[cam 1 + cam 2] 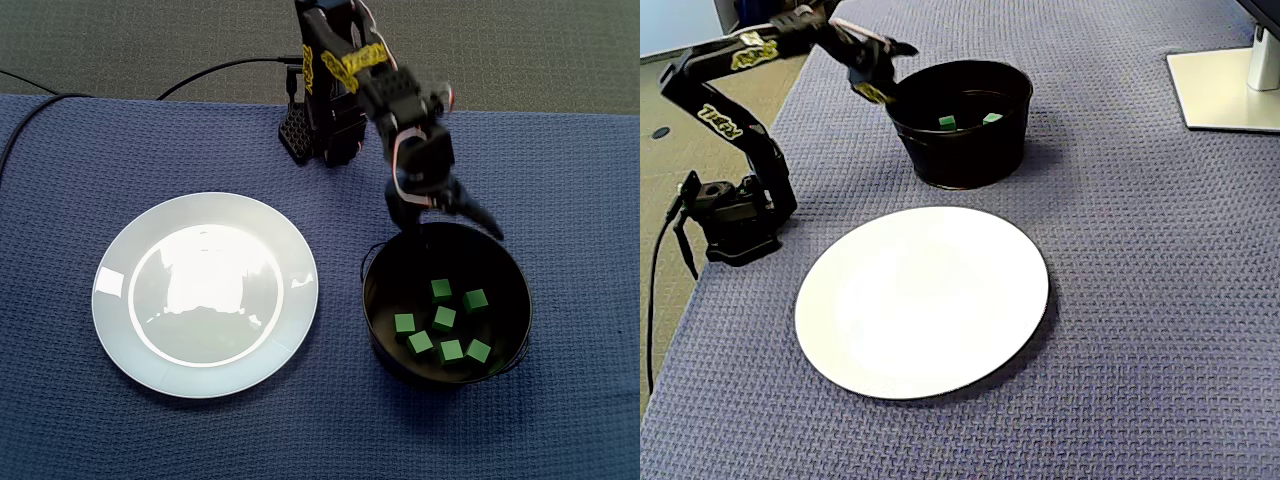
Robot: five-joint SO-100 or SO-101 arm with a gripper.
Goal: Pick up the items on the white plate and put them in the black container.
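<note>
7 green cubes sit in black container.

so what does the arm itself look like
The arm is black with yellow lettering on its links, and it stands on a black base. A black cable trails from the base. The end effector is black, with two curved, pointed fingers.
</note>
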